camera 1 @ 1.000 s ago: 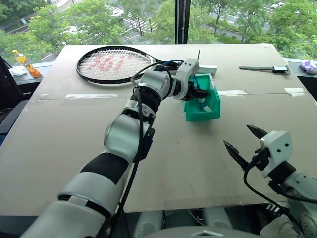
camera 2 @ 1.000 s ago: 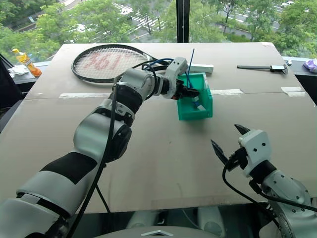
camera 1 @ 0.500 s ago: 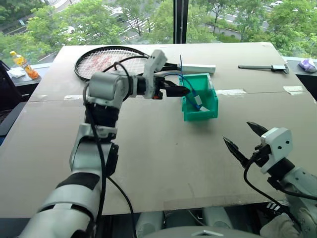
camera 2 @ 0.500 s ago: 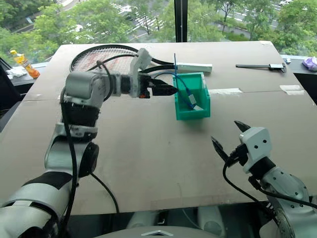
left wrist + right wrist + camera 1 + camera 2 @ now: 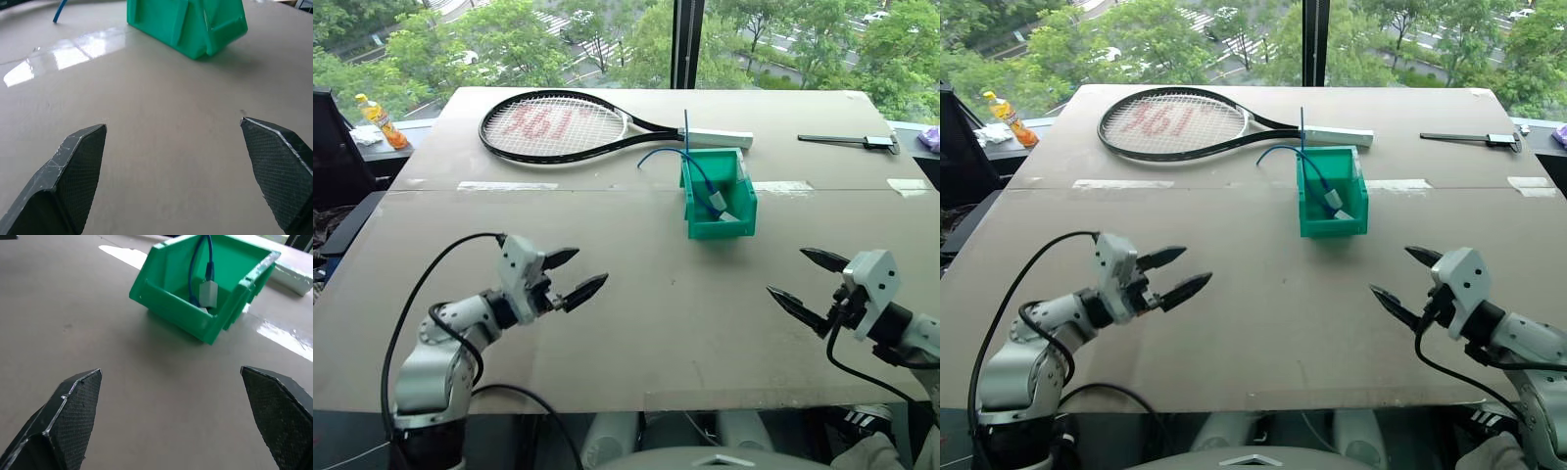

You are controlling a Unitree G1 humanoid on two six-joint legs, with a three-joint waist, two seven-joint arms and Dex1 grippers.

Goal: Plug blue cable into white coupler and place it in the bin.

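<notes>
Inside the bin [image 5: 734, 220], mid-tabletop [image 5: 636, 304], the blue cable [image 5: 196, 264] sits plugged into the white coupler [image 5: 208, 293]. Left tool [image 5: 570, 275] and right tool [image 5: 809, 281] hang wide open, empty. Judged best: keep both clear of the bin so nothing tips out.

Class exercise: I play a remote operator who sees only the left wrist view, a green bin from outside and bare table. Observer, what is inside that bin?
Observer: In the right wrist view the white coupler lies inside the bin, with the blue cable running into it.
Operator: Is all of the cable inside?
Observer: No. From the head camera, part of it loops out over the bin's far rim onto the table.
Operator: Is either gripper near the bin?
Observer: No. The left gripper and the right gripper hover open above the near part of the table, one on each side, both empty.
Operator: Anything beyond the bin?
Observer: A tennis racket lies behind it.
</notes>
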